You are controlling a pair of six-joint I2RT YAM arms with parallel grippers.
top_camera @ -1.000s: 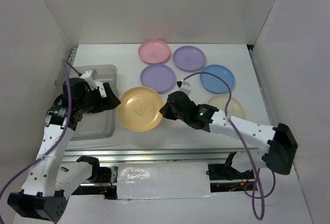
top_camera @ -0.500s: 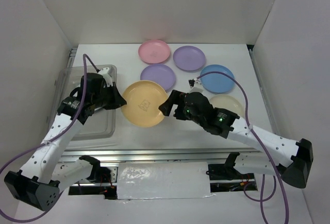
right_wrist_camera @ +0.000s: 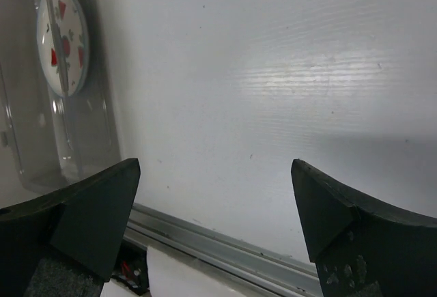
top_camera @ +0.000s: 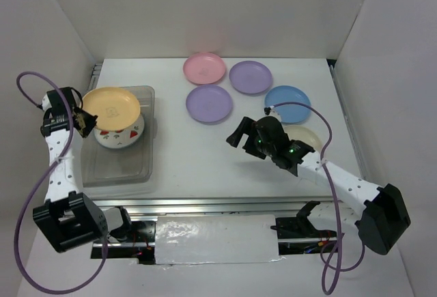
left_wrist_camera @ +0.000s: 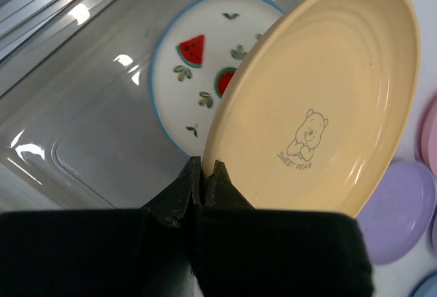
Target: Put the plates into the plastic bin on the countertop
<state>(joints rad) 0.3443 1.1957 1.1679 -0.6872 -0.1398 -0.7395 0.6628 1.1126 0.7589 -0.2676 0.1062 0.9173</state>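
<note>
Left pincer (left_wrist_camera: pixel 203 174): jaws closed together on the near rim of the orange-yellow plate (left_wrist_camera: pixel 321 99). The plate extends away from the fingertips, tilted, with its printed inner face toward the wrist camera. In the top view the left pincer (top_camera: pixel 80 121) sits at the plate's left edge, and the orange-yellow plate (top_camera: pixel 111 108) hangs over the far end of the plastic bin (top_camera: pixel 147 167).

Plastic bin (left_wrist_camera: pixel 82 106): stands on the left side of the desk (top_camera: pixel 198 153). The white plate with red fruit prints (left_wrist_camera: pixel 191 78) lies flat on its floor, directly beneath the held plate and partly covered by it in both views (top_camera: pixel 119 136).

Right pincer (right_wrist_camera: pixel 213 167): jaws spread wide apart, nothing between them, bare desk below. In the top view the right pincer (top_camera: pixel 240 135) is right of centre, well apart from the bin.

On the desk: pink plate (top_camera: pixel 204 68), two purple plates (top_camera: pixel 250 76) (top_camera: pixel 209 103), blue plate (top_camera: pixel 287 104), and cream plate (top_camera: pixel 308 136), the last partly under the right arm.
</note>
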